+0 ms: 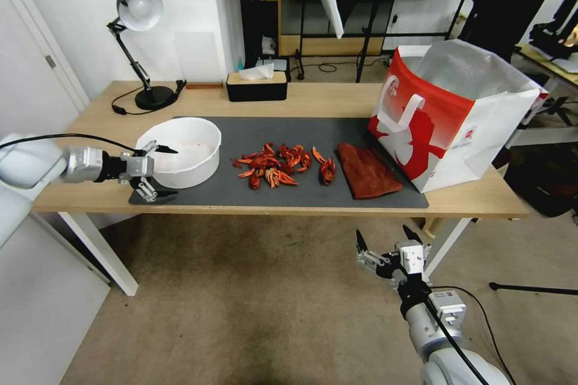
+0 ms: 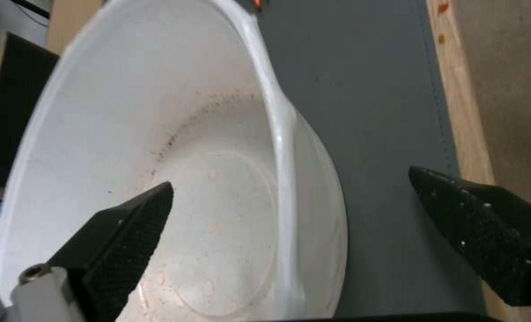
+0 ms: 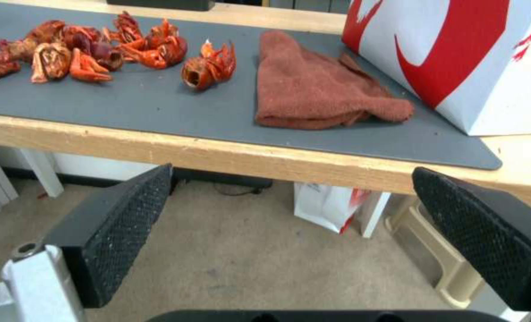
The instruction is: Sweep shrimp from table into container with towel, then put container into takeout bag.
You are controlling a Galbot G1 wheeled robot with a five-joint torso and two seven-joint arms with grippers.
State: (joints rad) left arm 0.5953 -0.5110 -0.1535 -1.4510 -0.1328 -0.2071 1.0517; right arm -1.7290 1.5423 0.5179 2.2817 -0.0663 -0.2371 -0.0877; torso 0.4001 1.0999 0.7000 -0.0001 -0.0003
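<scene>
The left claw [image 1: 158, 172] stands open at the near rim of the round white plastic container [image 1: 180, 152], one finger over the bowl, one outside above the dark grey mat on the light wood desk [image 1: 90, 195]. To its right lie the red-orange shrimp [image 1: 274, 165], then the rust-brown towel [image 1: 366, 169] and the red-and-white takeout bag [image 1: 445, 117]. The right claw [image 1: 387, 240] hangs open below the desk edge, short of the towel.

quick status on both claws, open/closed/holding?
Left claw: open, fingers astride the rim of the round white plastic bowl, not clamped.
Right claw: open, empty, below the wood table's front edge.
</scene>
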